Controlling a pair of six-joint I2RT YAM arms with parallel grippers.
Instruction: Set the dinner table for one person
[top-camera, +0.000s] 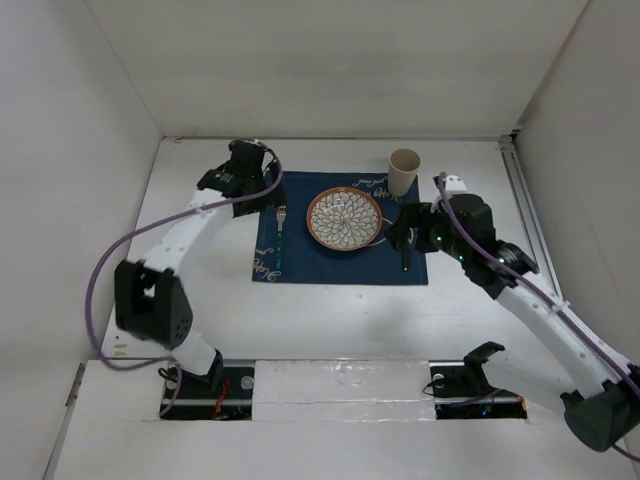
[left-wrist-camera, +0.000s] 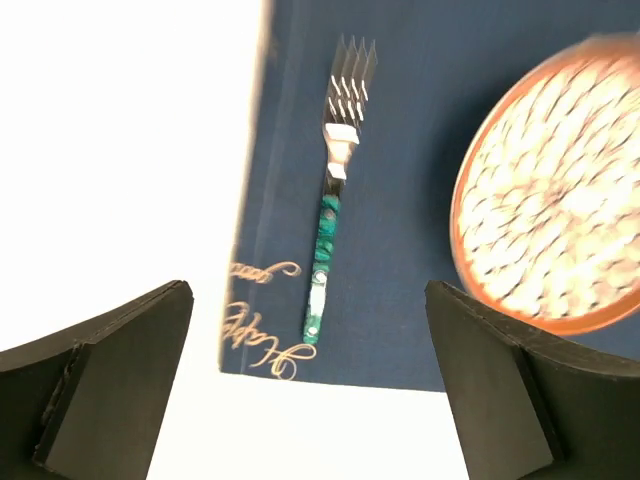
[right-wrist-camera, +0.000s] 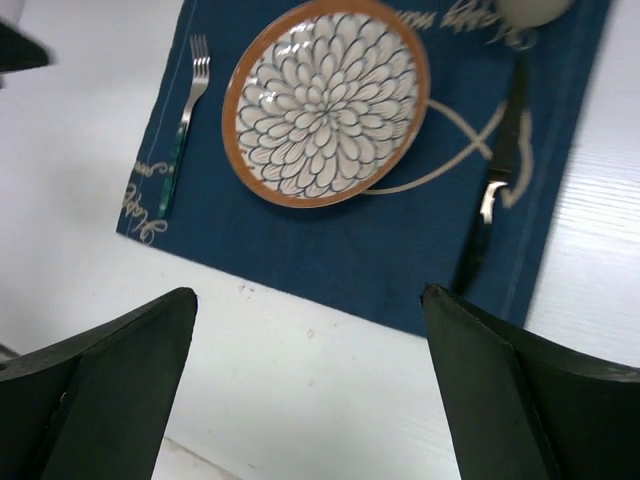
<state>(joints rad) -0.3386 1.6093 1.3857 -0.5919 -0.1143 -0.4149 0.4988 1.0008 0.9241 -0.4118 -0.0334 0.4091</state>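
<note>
left gripper (left-wrist-camera: 308, 287): jaws wide apart, empty, above fork (left-wrist-camera: 334, 190) | right gripper (right-wrist-camera: 309, 291): jaws wide apart, empty | dinner table (top-camera: 330, 310): lies under blue mat (top-camera: 300, 265) with plate (top-camera: 344, 219), knife (top-camera: 405, 250), cup (top-camera: 404, 170)

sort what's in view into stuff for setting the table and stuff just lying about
For the job: dinner table, blue mat, plate, fork, knife, cup.
Lying about: nothing loose; only the arms' purple cables.
</note>
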